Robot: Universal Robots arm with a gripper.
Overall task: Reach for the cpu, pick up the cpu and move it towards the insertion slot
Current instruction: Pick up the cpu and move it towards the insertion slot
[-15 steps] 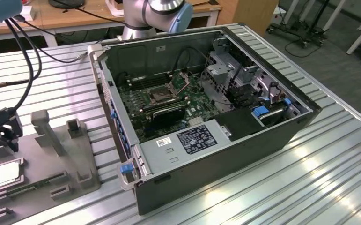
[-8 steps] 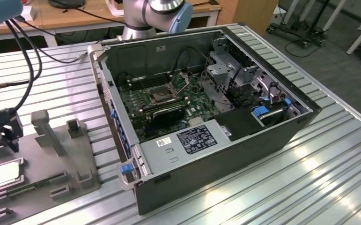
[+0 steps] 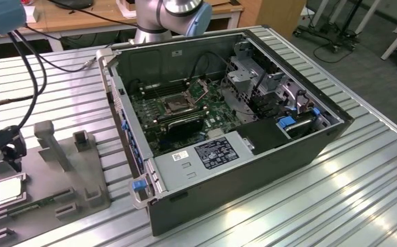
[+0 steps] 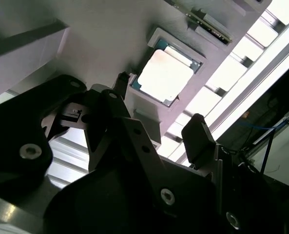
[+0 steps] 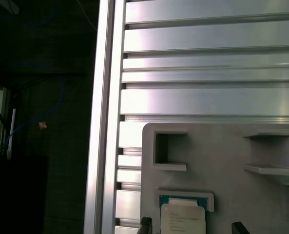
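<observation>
Above the fixture (image 4: 110, 39), end effector (image 4: 159, 105) is hovering near the cpu (image 4: 164, 74), fingers (image 4: 199, 134) spread apart to straddle it, gripping nothing.

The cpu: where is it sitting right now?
The cpu lies in its recess on the gray fixture at the exterior view's lower left, beside the open computer case, with the gripper close over it.

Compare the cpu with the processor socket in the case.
The square silvery-topped cpu lies outside the dark computer case, in a recess of a grey holder; the square dark insertion slot with silver frame sits inside, on the green motherboard. The cpu's top is pale, the slot's centre dark. Both are square.
</observation>
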